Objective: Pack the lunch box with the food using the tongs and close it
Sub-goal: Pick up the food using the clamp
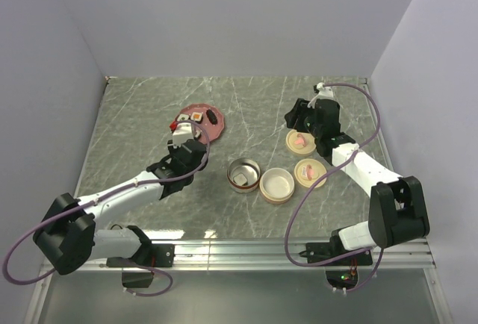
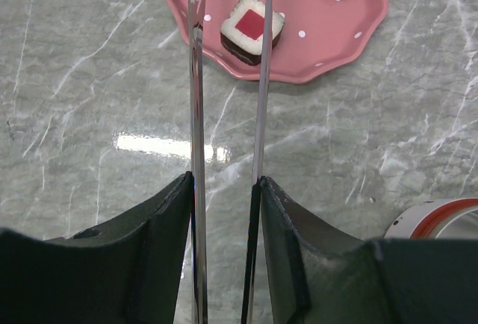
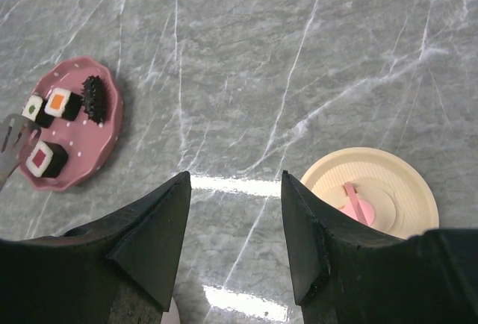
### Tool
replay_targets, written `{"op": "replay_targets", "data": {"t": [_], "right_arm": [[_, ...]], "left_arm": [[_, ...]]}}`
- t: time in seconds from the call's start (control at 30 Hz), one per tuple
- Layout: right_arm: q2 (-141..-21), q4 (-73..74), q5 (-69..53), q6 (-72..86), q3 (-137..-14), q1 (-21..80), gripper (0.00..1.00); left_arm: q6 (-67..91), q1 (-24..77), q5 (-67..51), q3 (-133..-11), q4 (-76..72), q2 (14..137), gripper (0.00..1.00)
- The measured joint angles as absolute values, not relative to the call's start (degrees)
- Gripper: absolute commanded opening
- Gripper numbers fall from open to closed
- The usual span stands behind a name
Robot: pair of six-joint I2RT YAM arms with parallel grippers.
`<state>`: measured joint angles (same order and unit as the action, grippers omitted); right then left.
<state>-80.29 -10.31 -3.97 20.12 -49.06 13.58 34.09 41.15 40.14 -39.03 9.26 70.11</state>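
My left gripper (image 2: 224, 182) (image 1: 182, 139) is shut on the tongs (image 2: 196, 78), one silver arm against each finger. The two arms stay apart and reach out over the pink dotted plate (image 2: 328, 40) (image 1: 202, 127). A red-topped food block (image 2: 246, 29) lies between and under the arms. The right wrist view shows the tongs' tip (image 3: 10, 143) beside that red block (image 3: 46, 158), with a green-centred block (image 3: 34, 107), an orange-topped block (image 3: 62, 103) and a black spiky piece (image 3: 94, 98) behind it. The lunch box's metal tin (image 1: 243, 166) holds a white piece (image 1: 240, 180). My right gripper (image 3: 235, 178) (image 1: 299, 119) hovers open and empty.
A cream lunch box bowl (image 1: 276, 185) stands right of the tin. Two cream lids with pink handles (image 1: 299, 142) (image 1: 308, 171) lie under the right arm; one lid (image 3: 373, 189) shows by my right finger. Grey walls enclose the marble table (image 1: 134, 115).
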Motion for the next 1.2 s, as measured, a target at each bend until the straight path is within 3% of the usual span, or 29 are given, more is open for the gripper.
{"op": "replay_targets", "data": {"t": [1.2], "right_arm": [[-80.29, -10.33, -4.21, 20.08, -49.06, 13.58, 0.59]], "left_arm": [[33.69, 39.7, 34.35, -39.05, 8.27, 72.93, 0.49]]}}
